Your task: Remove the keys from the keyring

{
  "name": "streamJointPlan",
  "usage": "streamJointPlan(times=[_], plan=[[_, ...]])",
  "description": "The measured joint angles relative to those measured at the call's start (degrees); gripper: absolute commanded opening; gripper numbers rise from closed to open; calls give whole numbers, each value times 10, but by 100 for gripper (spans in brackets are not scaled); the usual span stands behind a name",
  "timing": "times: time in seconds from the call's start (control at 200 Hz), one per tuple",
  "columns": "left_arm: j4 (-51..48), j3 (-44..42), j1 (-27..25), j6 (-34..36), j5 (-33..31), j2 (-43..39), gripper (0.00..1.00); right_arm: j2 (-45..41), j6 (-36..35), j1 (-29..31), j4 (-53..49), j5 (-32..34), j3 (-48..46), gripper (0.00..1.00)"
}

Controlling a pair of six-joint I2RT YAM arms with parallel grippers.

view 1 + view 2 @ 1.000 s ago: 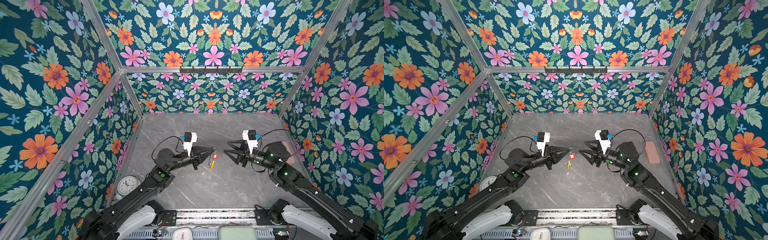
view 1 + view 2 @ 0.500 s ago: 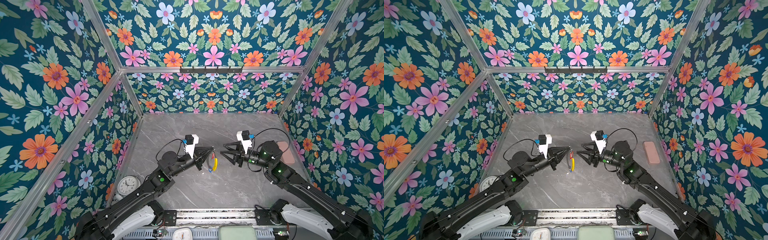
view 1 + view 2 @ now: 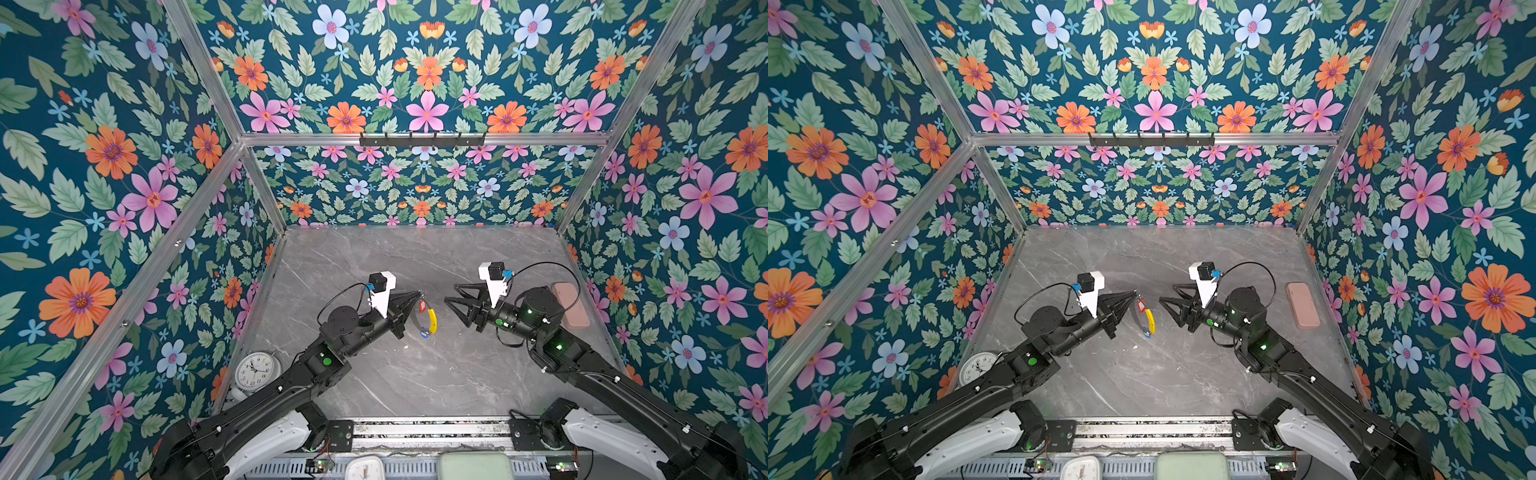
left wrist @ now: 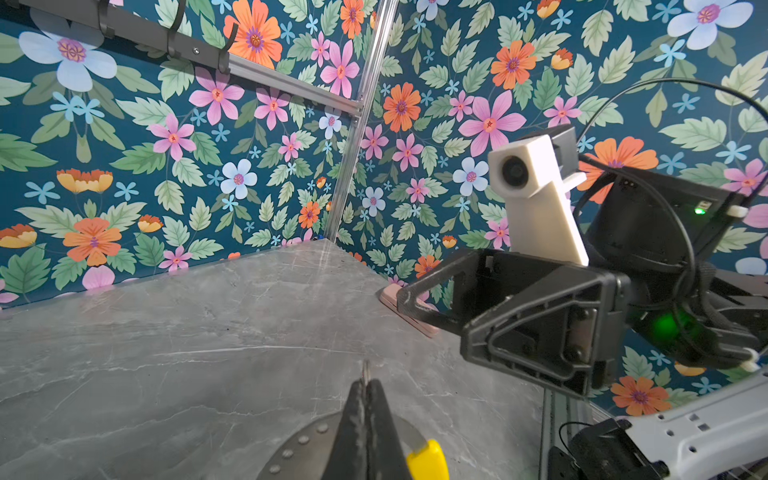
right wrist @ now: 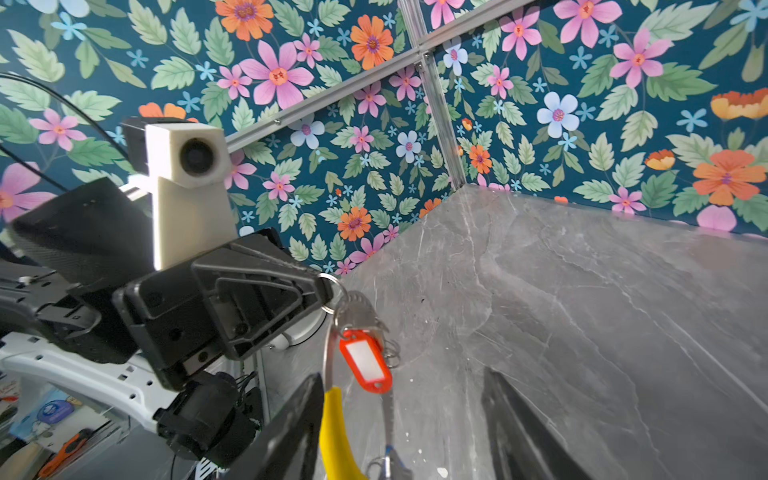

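My left gripper [image 3: 417, 294] [image 3: 1133, 295] [image 4: 365, 384] is shut on a small metal loop [image 5: 332, 291] at the top of the keyring [image 3: 432, 320] [image 3: 1151, 321]. It holds the keyring in the air over the table's middle. The thin grey hoop hangs down with its yellow section [image 5: 334, 436] [image 4: 426, 461]. A silver key with a red tag [image 3: 423, 306] [image 5: 365, 363] hangs near the top, and a blue tag [image 3: 424, 331] [image 5: 388, 457] at the bottom. My right gripper [image 3: 451, 294] [image 3: 1168, 293] [image 5: 403, 378] is open, just right of the keyring and facing it, touching nothing.
A pink flat case [image 3: 570, 305] [image 3: 1303, 305] lies by the right wall behind my right arm. A round white clock [image 3: 254, 371] [image 3: 978, 365] sits at the front left corner beside my left arm. Flowered walls close in the grey marble table [image 3: 395, 374].
The hanging keyring has turned, so its yellow section shows more. The left gripper has come down a little, still shut on the loop. The right gripper stays close and open.
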Motion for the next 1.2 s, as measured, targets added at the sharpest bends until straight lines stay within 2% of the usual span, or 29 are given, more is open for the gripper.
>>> streamJointPlan(times=[0.115, 0.245, 0.3, 0.385, 0.57, 0.715, 0.78, 0.88, 1.205], plan=[[10, -2, 0, 2, 0, 3, 0, 5, -2, 0, -13, 6, 13, 64], [18, -4, 0, 2, 3, 5, 0, 9, -28, 0, -23, -29, 26, 60], [25, -8, 0, 2, 11, 5, 0, 12, -37, -2, -23, -47, 25, 55], [43, -21, 0, 2, 39, 1, 0, 30, -37, -23, -8, -109, 28, 50], [91, -42, 0, -3, 117, -19, 0, 78, 0, -48, 54, -242, 44, 47], [118, -49, 1, -17, 156, -24, 0, 93, 29, -49, 94, -305, 57, 41], [125, -49, 1, -19, 162, -24, 0, 99, 40, -44, 103, -319, 64, 40], [129, -50, 1, -22, 166, -24, 0, 104, 37, -23, 96, -336, 77, 34], [145, -59, 1, -30, 163, -24, 0, 105, 28, -7, 75, -332, 83, 22]])
